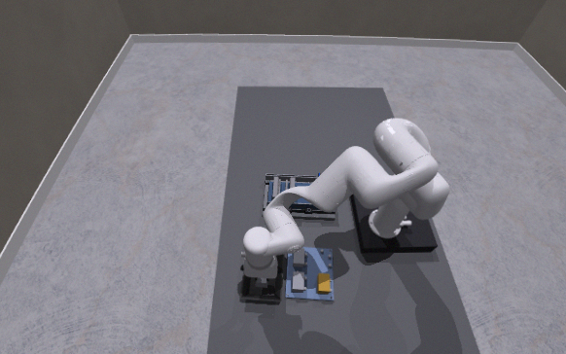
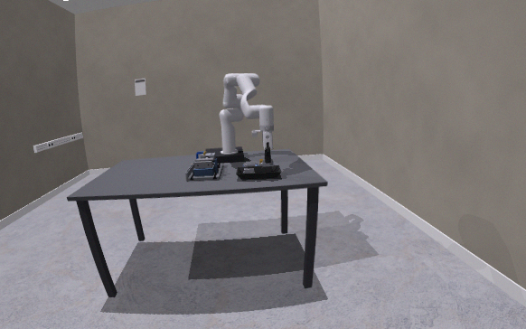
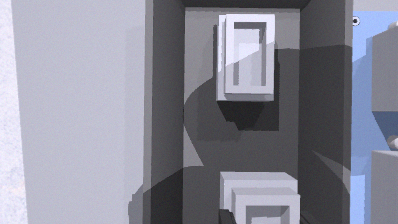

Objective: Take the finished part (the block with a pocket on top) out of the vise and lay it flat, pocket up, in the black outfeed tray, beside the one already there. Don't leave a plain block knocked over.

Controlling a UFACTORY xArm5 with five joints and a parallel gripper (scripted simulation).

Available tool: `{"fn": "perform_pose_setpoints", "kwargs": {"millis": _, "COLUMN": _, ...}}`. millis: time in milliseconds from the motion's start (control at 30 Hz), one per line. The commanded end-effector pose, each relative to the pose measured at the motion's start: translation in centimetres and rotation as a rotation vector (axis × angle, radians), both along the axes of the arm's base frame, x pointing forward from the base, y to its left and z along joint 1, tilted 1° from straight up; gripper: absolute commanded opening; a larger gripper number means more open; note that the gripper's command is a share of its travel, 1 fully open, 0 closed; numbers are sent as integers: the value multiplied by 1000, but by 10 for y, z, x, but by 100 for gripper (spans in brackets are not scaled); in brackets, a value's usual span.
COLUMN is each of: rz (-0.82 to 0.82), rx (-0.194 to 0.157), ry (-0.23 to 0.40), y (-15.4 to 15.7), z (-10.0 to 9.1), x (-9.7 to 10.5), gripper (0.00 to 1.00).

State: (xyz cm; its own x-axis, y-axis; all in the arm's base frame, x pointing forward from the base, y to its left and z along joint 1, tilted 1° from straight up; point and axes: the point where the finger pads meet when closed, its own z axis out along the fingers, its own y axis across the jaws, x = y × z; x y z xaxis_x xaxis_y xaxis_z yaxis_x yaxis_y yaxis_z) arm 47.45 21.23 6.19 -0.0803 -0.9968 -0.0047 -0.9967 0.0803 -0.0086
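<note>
With pincer (image 3: 260, 220) clamped on finished part (image 3: 260, 197), pocket up, above black outfeed tray (image 3: 167, 100), lower vert. into free floor near placed part (image 3: 246, 57), w/o contact, then release.

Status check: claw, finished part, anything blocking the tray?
Claw shut on the finished part, pocket up, over the black outfeed tray. Other pocketed block lies flat at the far end. Free floor between them, nothing blocking.
</note>
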Motion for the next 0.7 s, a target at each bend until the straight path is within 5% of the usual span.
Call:
{"fn": "perform_pose_setpoints", "kwargs": {"millis": 0, "rz": 0, "rx": 2, "ry": -5, "y": 1, "z": -7, "x": 2, "gripper": 0}}
{"fn": "perform_pose_setpoints", "kwargs": {"millis": 667, "rz": 0, "rx": 2, "ry": -5, "y": 0, "z": -28, "x": 2, "gripper": 0}}
